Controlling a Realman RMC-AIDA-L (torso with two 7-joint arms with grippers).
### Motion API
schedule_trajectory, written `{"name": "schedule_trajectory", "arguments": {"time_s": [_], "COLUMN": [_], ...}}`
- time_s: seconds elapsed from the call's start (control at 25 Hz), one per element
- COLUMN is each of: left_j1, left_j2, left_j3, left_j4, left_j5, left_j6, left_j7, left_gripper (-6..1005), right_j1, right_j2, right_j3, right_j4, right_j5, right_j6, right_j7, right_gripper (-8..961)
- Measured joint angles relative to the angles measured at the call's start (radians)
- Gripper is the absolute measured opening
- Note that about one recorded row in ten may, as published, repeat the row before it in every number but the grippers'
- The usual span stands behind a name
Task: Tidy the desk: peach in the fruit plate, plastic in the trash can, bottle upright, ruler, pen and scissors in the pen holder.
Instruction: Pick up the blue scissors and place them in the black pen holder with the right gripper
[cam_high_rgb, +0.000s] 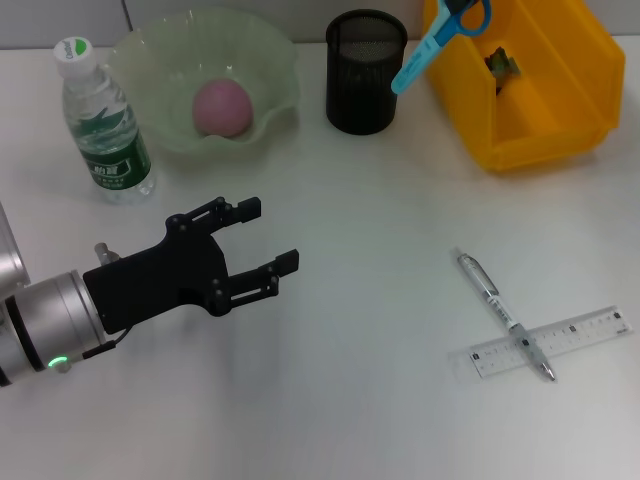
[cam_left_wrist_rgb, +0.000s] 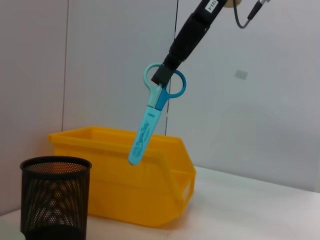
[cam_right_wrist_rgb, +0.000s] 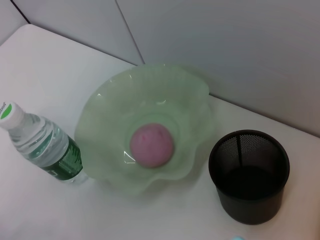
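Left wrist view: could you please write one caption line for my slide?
Right gripper holds the blue scissors in the air, above the yellow bin, beside the black mesh pen holder.

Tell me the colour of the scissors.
Light blue blade cover, teal and darker blue handle loops; the scissors show best in the left wrist view.

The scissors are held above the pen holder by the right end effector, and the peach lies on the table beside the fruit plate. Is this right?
Two details are wrong. The peach lies inside the fruit plate, not beside it; the right wrist view shows this. The right end effector grips the scissors by the handles, up in the air above the yellow bin, not over the pen holder.
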Motion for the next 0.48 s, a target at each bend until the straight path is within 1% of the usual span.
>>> {"name": "schedule_trajectory", "arguments": {"time_s": [0.28, 0.48], "left_j1": [-0.004, -0.008], "left_j2": [0.001, 0.001], "left_j3": [0.000, 0.000], "left_j4": [0.001, 0.000], "left_j5": [-0.004, -0.005], "left_j6": [-0.005, -0.009], "left_j7": [0.000, 0.000], "left_gripper": [806, 806], "right_j1": [0.006, 0.006], "right_j2": [0.004, 0.006], "right_j3": [-0.005, -0.003], "right_j4": [0.000, 0.000], "right_j5": [-0.004, -0.005], "right_j6": [0.015, 0.051], "right_j7": [-0.008, -0.008], "right_gripper": [82, 82]}}
